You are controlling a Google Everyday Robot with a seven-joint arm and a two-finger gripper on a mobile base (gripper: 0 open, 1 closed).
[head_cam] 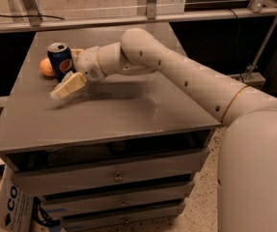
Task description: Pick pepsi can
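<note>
- One gripper (64,73) hung low over the grey cabinet top (128,115), at about 10 o'clock on that surface. It was reached in from 3 o'clock on the long white arm (191,83).
- Its jaws stood wide. One cream finger (69,85) lay at 5 o'clock of the pepsi can (60,59), and a second cream piece showed at the can's 2 o'clock, near the silver top.
- The can stood upright just beyond the lower finger. Whether either finger touched it could not be told.
- The step in hand looked like the final approach before closing.
- To do it well, the jaws should straddle the can's body squarely, pads at mid-height rather than at the rim, before any squeeze. An off-centre close could tip the light can or shove it.
- An orange fruit (46,66) sat at 9 o'clock of the can, touching or nearly so. A push that way would likely roll it toward the near edge.
- Of containers, a cardboard box (12,209) stood nearest, on the floor at 7 o'clock of the cabinet, its contents mostly hidden.
- The cabinet's drawers (114,175) were shut or nearly so, and nothing inside them showed.
</note>
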